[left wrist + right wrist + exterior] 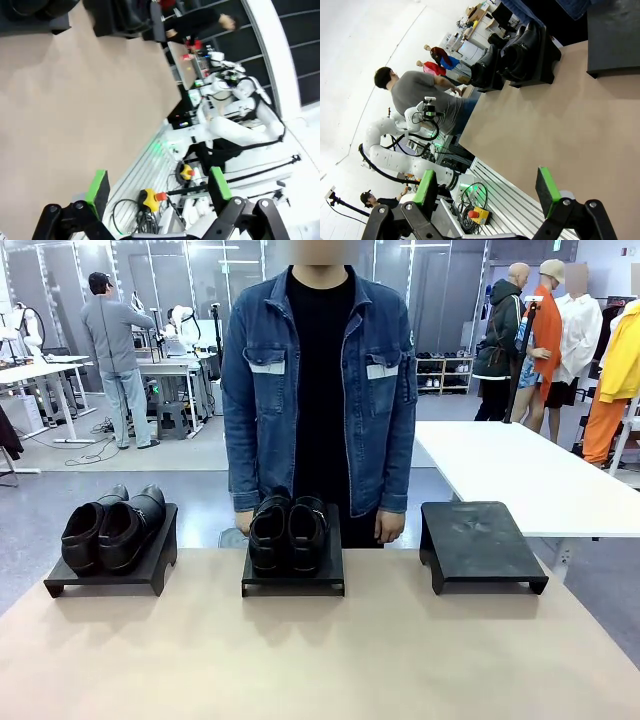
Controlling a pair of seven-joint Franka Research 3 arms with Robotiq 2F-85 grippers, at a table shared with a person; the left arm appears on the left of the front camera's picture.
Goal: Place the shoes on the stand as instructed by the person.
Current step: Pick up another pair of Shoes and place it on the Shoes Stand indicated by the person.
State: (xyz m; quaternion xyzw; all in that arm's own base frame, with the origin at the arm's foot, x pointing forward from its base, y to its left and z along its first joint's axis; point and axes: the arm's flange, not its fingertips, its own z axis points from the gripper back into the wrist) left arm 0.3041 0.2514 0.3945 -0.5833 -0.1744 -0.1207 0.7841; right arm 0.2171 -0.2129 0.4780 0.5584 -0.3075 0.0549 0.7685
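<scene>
Shoes [105,529] sit paired on the nine o'clock stand [112,570] and shoes on the centre stand [292,580], heels toward you; the three o'clock stand [482,542] is bare. Your left end effector [157,190] and right end effector [487,189] gape wide, holding nothing, likely awaiting the person [318,390].

Three black stands sit on the tan table [320,660]: the left stand [110,570], the middle stand [293,575] and the right stand [482,543]. Four glossy black shoes make two pairs: one pair [112,528] on the left stand, one pair [288,531] on the middle stand. One person [318,390] in a denim jacket stands at the table's far edge. Each wrist view shows two green-padded fingers [99,191] [427,186], four in all.
</scene>
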